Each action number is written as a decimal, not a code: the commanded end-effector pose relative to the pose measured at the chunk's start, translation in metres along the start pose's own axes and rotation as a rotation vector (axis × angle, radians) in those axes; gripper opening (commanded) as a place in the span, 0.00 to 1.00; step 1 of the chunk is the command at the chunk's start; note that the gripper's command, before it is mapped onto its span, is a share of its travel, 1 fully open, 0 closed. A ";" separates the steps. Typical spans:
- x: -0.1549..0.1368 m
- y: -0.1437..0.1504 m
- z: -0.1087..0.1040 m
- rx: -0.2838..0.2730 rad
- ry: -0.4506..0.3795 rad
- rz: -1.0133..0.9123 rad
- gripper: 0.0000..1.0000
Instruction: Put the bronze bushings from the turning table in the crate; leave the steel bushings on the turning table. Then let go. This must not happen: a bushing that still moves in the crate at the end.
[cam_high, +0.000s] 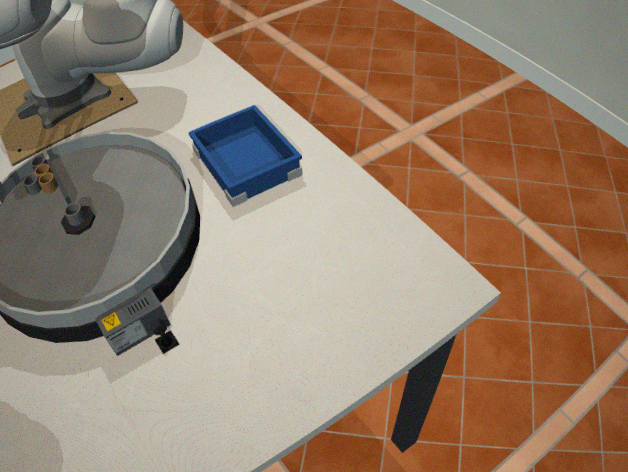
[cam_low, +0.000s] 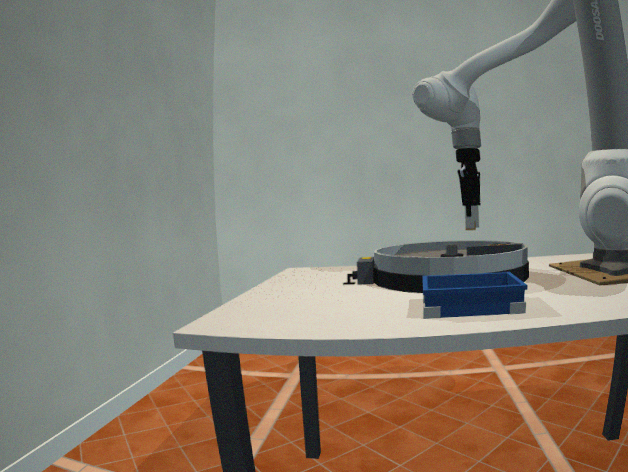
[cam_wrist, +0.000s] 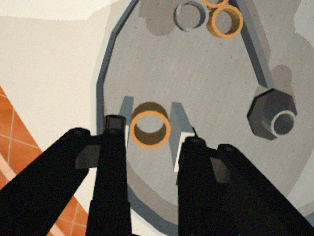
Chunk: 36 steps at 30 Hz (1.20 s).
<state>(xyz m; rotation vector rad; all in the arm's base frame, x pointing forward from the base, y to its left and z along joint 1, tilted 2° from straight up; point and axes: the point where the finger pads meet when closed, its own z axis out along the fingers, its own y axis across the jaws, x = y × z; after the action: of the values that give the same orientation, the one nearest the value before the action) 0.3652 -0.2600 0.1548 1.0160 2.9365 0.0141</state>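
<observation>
My gripper (cam_low: 472, 221) (cam_wrist: 150, 114) is shut on a bronze bushing (cam_low: 471, 228) (cam_wrist: 150, 140) and holds it above the turning table (cam_high: 144, 203) (cam_low: 406, 265) (cam_wrist: 160, 65), higher than its rim. The top view does not show the gripper. Two bronze bushings (cam_high: 47, 182) (cam_wrist: 225, 35) stand close together on the turning table, near its rim on the robot's side. One steel bushing (cam_high: 31, 184) (cam_wrist: 190, 29) stands beside them, and another steel bushing (cam_high: 38, 161) stands behind. The blue crate (cam_high: 266, 183) (cam_low: 474, 303) stands beside the turning table; its inside looks empty in the top view.
A dark hub (cam_high: 77, 226) (cam_wrist: 259, 116) with a hollow grey post is at the turning table's middle. A thin guide bar (cam_high: 63, 183) (cam_wrist: 255, 55) runs from the bushings towards it. A grey control box (cam_high: 133, 324) (cam_low: 365, 271) is on the turning table's outer side.
</observation>
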 end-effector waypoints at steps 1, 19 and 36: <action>0.001 0.002 0.000 0.000 0.000 0.000 0.00; 0.034 0.083 0.000 0.000 0.000 0.000 0.00; 0.093 0.228 0.000 0.000 0.000 0.000 0.00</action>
<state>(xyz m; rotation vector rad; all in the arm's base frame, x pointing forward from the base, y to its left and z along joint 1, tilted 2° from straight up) 0.4225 -0.0527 0.1565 1.0121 2.9373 0.0223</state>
